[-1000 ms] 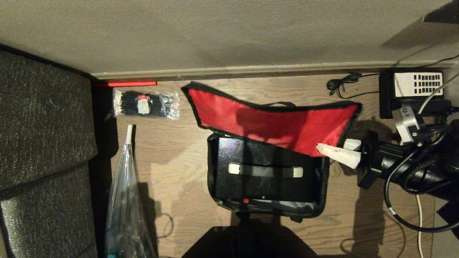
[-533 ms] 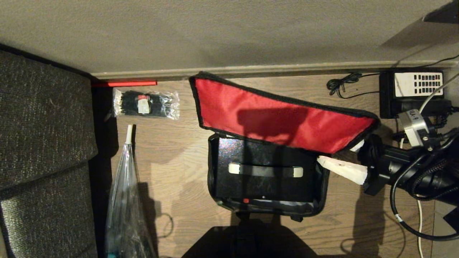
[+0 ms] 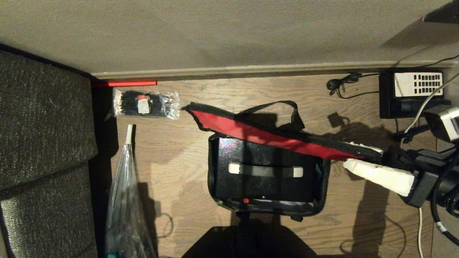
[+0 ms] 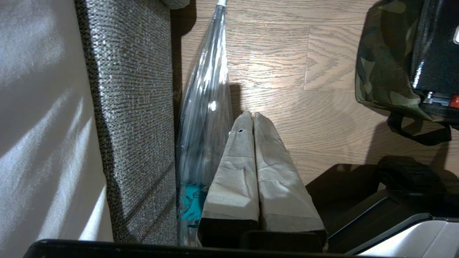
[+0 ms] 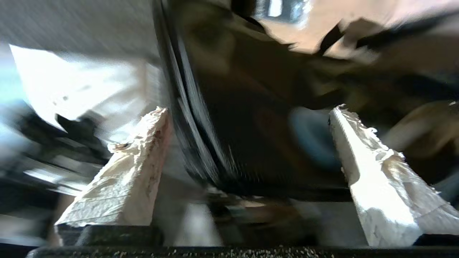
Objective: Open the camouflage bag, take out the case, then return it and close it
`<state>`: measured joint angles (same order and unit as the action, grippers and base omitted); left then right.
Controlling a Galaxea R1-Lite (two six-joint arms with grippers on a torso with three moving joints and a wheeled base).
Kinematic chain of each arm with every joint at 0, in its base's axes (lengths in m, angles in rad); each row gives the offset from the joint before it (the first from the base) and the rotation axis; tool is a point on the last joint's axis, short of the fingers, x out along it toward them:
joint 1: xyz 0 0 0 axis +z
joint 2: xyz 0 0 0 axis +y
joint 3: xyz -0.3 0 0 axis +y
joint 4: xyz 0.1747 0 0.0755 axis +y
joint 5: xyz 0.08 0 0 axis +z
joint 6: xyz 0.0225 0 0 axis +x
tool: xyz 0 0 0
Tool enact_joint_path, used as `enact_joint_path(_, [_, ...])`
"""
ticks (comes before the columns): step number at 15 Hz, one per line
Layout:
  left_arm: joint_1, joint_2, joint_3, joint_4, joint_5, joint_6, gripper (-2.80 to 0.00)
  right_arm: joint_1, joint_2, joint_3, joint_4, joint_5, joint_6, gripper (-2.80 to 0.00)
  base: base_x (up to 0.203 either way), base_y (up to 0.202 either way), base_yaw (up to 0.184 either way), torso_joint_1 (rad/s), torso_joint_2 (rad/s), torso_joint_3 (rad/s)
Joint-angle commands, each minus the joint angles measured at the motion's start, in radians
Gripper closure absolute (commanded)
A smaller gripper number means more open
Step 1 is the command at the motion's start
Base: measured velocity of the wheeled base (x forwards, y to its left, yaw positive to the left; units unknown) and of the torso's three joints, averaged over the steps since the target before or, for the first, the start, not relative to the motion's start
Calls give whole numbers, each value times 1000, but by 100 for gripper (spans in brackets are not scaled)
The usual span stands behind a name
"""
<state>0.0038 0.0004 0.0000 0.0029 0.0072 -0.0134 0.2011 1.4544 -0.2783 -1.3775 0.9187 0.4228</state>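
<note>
We see the camouflage bag on the wood floor, midway along the skirting board, lid half raised, red lining showing. The case lies inside it, handle up. At the lid's right corner our right gripper has its padded fingers spread wide around the lid edge, gripping nothing. Our left gripper, fingers pressed together, hangs over the floor beside a folded clear plastic umbrella along the grey sofa. A packet of black ties lies near the sofa's far corner; a desk phone sits by the wall at right.
</note>
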Motion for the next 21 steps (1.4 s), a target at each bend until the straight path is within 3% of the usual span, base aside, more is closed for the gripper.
enact_joint_path(1, [1, 0, 3, 0, 0, 0, 0, 3, -90, 9, 62, 3, 169, -280, 0, 0, 0, 0, 0, 0])
enact_joint_path(3, [1, 0, 3, 0, 0, 0, 0, 3, -102, 12, 93, 3, 197, -280, 0, 0, 0, 0, 0, 0])
enact_joint_path(5, [1, 0, 3, 0, 0, 0, 0, 3, -164, 18, 293, -2, 235, -280, 0, 0, 0, 0, 0, 0])
enact_joint_path(8, [1, 0, 3, 0, 0, 0, 0, 2, -223, 22, 478, -40, 251, -280, 0, 0, 0, 0, 0, 0])
enact_joint_path(11, [1, 0, 3, 0, 0, 0, 0, 3, -299, 10, 659, -297, 259, -280, 0, 0, 0, 0, 0, 0])
enact_joint_path(12, [1, 0, 3, 0, 0, 0, 0, 3, -340, 1, 719, -345, 259, 0, 0, 0, 0, 0, 0, 0])
enact_joint_path(16, [1, 0, 3, 0, 0, 0, 0, 1, -595, -108, 1060, -400, 223, 0, 0, 0, 0, 0, 0, 0])
enact_joint_path(18, [1, 0, 3, 0, 0, 0, 0, -20, -736, -157, 1299, -434, 81, 0, 0, 0, 0, 0, 0, 0])
enact_joint_path(21, [1, 0, 3, 0, 0, 0, 0, -96, -954, -103, 1554, -572, -228, 0, 0, 0, 0, 0, 0, 0])
